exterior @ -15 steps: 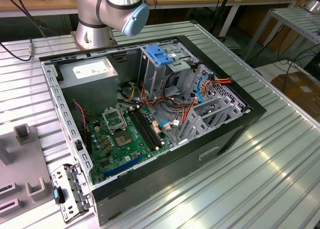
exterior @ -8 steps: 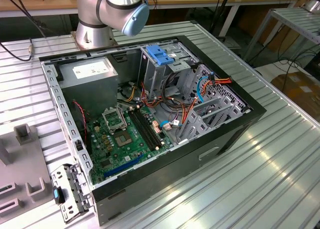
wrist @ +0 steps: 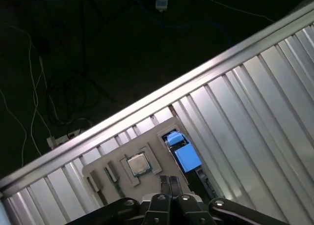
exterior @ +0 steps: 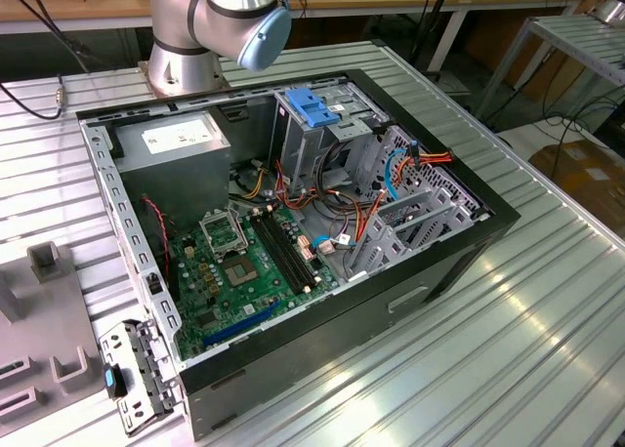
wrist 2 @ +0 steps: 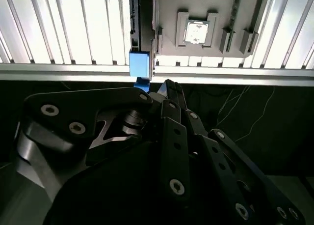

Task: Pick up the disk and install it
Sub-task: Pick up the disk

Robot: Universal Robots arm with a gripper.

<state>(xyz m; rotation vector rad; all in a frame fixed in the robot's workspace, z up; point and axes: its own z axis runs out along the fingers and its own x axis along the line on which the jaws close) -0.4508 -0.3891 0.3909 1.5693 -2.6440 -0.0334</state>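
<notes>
We see the black gripper (wrist: 169,180), fingers closed on nothing, apart from the blue-railed black-silver hard disk (wrist: 182,154). The disk stands edgewise beside the grey fixture plate (wrist: 152,145), near the ribbed aluminium table (wrist: 245,112) edge.

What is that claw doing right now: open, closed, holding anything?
Gripper: closed, fingertips together, holding nothing; the disk sits apart from it.

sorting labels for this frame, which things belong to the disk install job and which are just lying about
Job: disk, gripper, open computer case.
Lying about: processor chip, metal bracket beside the case.
</notes>
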